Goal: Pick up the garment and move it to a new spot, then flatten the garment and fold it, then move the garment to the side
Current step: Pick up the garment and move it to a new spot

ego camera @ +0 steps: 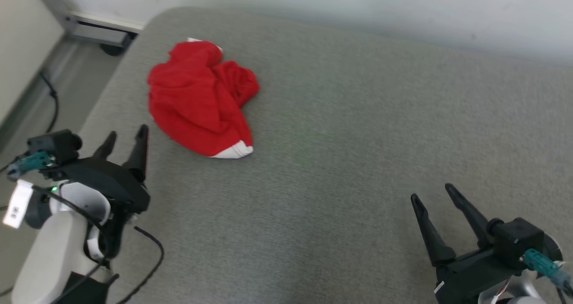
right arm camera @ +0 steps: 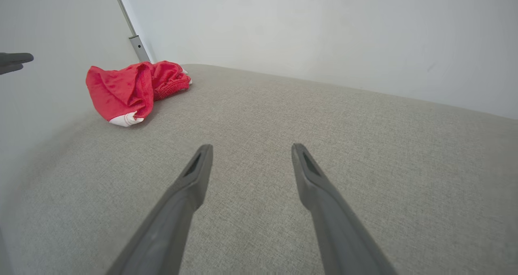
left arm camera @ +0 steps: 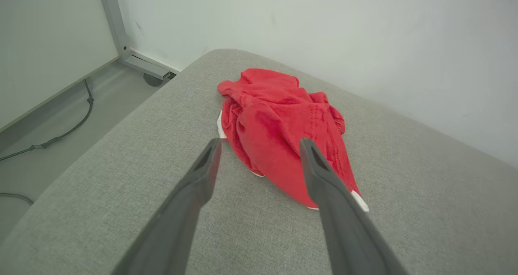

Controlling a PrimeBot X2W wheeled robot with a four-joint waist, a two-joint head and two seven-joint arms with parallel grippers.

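Two grippers: the left gripper (ego camera: 127,131) is seen at the lower left of the head view and the right gripper (ego camera: 431,192) at the lower right, both over the grey surface (ego camera: 340,152).
Fingers: both pairs are spread wide, and nothing is held by either.
Garment: the red garment (ego camera: 201,100) is bunched and crumpled at the upper left of the head view, near the surface's far left corner. A white trim (ego camera: 235,151) is shown at its near edge.
Step in hand: the first pick-up is judged not yet begun, as the garment is ungripped, unflattened and unfolded.
Left arm pose: the fingers are pointed up the frame, just beside the garment's near left edge. No contact can be made out.
Right arm pose: the fingers are pointed up and slightly left, well apart from the garment, which is set at the upper left of the right wrist view.
Next move: a reach forward and down by the left gripper is probably called for, so that a thick fold can be closed upon before the lift.
Risk: only a loose top layer may be caught, and the garment could be dragged rather than lifted.
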